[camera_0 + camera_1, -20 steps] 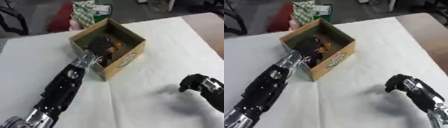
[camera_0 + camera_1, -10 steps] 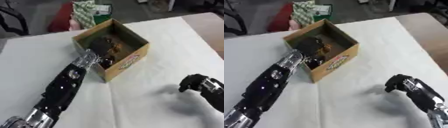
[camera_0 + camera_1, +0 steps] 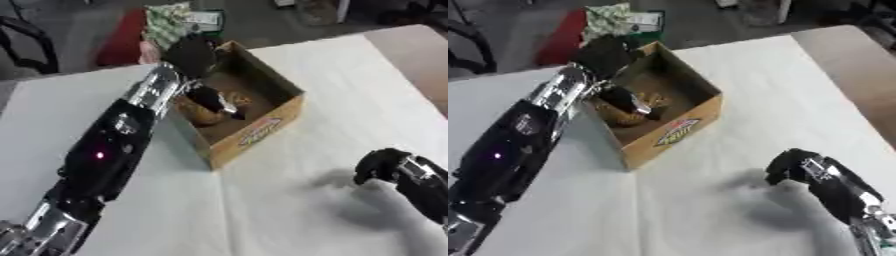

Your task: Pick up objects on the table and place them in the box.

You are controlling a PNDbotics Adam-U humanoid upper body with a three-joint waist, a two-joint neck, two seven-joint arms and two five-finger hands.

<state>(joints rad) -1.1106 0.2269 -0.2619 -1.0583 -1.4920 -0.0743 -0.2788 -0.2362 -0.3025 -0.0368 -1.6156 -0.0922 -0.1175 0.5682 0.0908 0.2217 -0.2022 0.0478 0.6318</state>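
Note:
An open cardboard box (image 3: 262, 127) with a printed label on its front wall stands on the white tablecloth, a little behind the middle. Inside it lie brownish-orange things (image 3: 203, 114). My left arm runs up from the lower left, and my left hand (image 3: 191, 54) hangs over the box's back-left rim. My right hand (image 3: 792, 167) hovers low over the cloth at the lower right, fingers curled, with nothing in it.
Past the table's far edge lie a green patterned packet (image 3: 166, 25) and a red thing (image 3: 122, 37). A black chair (image 3: 22, 42) stands at the far left. A bare brown tabletop (image 3: 411, 55) shows at the right beyond the cloth.
My left hand has risen out of the box. The right hand has hardly moved.

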